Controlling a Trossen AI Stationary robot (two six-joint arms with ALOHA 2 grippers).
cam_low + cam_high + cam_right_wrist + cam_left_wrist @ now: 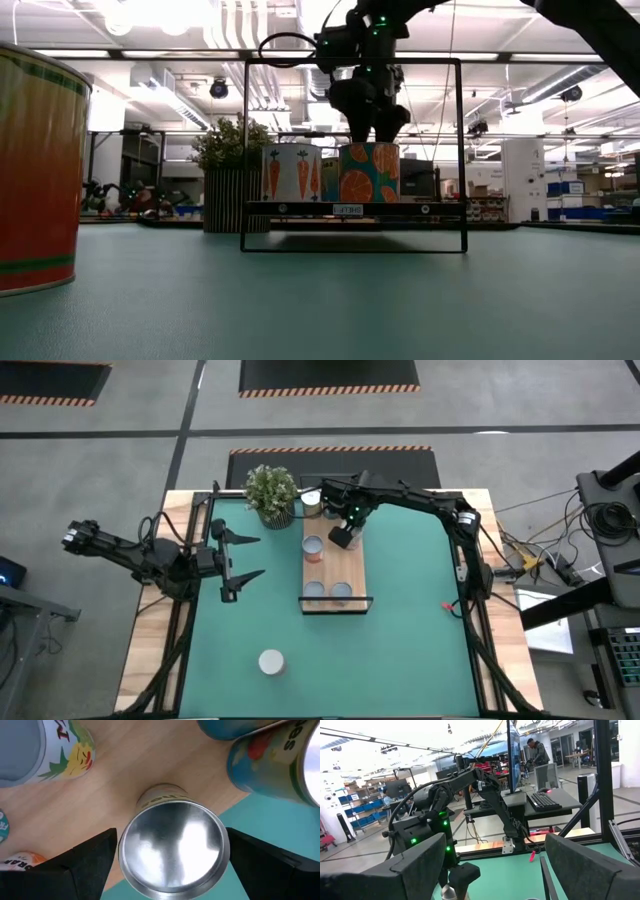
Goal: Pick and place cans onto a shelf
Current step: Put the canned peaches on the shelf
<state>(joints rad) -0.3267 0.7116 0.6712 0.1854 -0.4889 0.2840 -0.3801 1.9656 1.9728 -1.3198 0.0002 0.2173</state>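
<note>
The shelf [346, 566] lies in the middle of the green mat, with several cans standing on it, among them one at its left side [313, 548] and two at its near end [314, 590] [341, 592]. My right gripper [345, 538] [172, 855] is over the shelf's far right part, open around a gold-sided can [172, 845] with a silvery top. One can [271, 661] [35, 170] stands alone on the mat near the front. My left gripper [258, 557] [492, 870] is open and empty over the mat, left of the shelf. My right gripper has the can's round side just below its top rim [125, 851] between its two fingers, one on either side. The fingers come from above, pointing down. The can is upright over the wooden board; I cannot tell whether its base rests on it.
A potted plant [271, 493] stands at the shelf's far left corner. Close around the can at my right gripper stand a pineapple-labelled can [60, 750] and a blue can [270, 765]. A small red object [449, 606] lies on the mat at the right. The black wire frame [350, 155] rises at the shelf's near end.
</note>
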